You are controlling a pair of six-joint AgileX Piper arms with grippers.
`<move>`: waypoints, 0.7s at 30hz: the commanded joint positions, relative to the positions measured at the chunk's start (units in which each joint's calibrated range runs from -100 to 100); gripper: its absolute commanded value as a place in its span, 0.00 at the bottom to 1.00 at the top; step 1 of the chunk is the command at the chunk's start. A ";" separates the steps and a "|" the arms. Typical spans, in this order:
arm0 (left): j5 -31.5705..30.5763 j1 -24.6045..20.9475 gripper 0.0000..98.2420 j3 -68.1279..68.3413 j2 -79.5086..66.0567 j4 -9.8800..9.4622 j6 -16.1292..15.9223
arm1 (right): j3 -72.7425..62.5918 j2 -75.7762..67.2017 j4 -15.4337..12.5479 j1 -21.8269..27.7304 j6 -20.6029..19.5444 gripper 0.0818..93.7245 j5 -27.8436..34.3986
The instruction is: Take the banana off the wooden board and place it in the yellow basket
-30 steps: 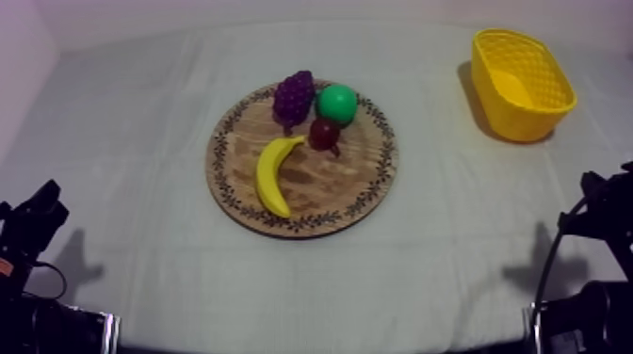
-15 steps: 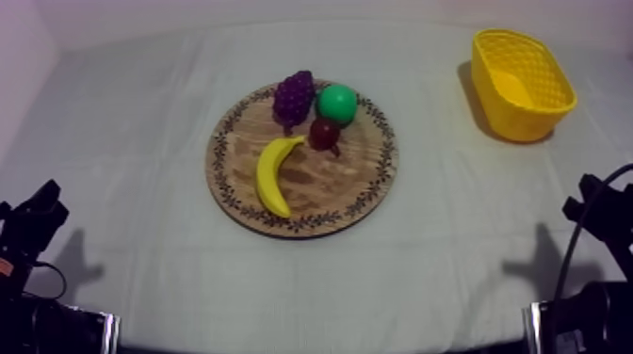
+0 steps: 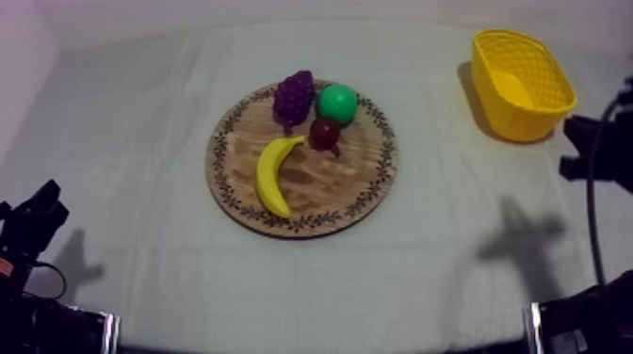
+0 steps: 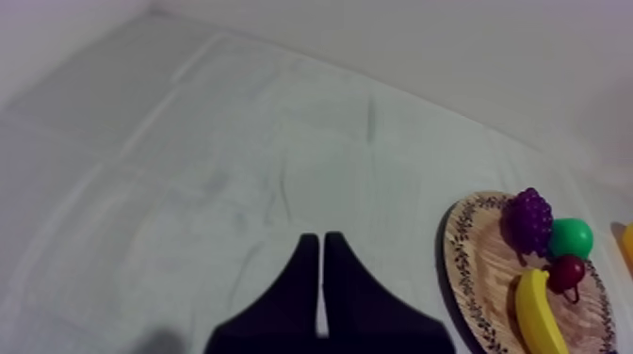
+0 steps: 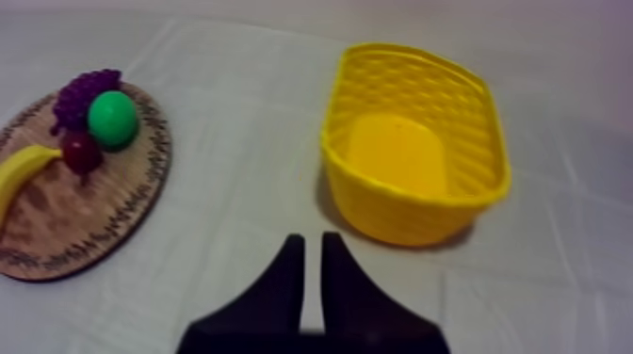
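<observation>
Judging from the layout, we have everything left to do: on the grey-white cloth surface [image 3: 141, 141], the round wooden patterned-rim board [image 3: 332, 185] sits well apart from the empty yellow lattice basket [image 3: 517, 124], and the curved yellow toy banana [image 3: 273, 177] lies on the board. Our right end effector [image 5: 313, 275], pointing at the basket, and our left end effector [image 4: 322, 275] are closed, empty.

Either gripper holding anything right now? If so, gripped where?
Nothing is held. The left gripper and the right gripper are both shut on nothing, over the cloth. The banana lies untouched on the wooden board.
</observation>
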 commanded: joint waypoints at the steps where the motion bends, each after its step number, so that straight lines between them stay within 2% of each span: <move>1: 0.01 -0.02 0.00 0.03 -0.03 -0.01 -0.01 | -14.48 17.72 3.40 -6.81 -16.75 0.08 2.34; 4: 0.01 -0.02 0.00 0.03 -0.03 -0.01 0.00 | -24.06 26.21 4.95 -10.81 -19.55 0.09 4.60; 6: 0.01 -0.02 0.00 0.03 -0.03 -0.01 0.00 | -29.91 31.39 4.44 -12.62 -20.20 0.10 5.46; 10: 0.01 -0.02 0.00 0.03 -0.03 -0.01 0.00 | -42.21 41.35 1.93 -15.59 -19.96 0.10 8.40; 14: 0.01 -0.02 0.00 0.03 -0.03 -0.01 0.00 | -55.36 51.13 -0.97 -18.57 -19.35 0.12 14.62; 19: 0.01 -0.02 0.00 0.03 -0.03 -0.01 0.00 | -68.23 61.70 -6.00 -20.63 -17.48 0.13 21.23; 21: 0.01 -0.02 0.00 0.03 -0.03 -0.01 0.00 | -71.62 65.09 -6.95 -21.64 -17.27 0.13 22.99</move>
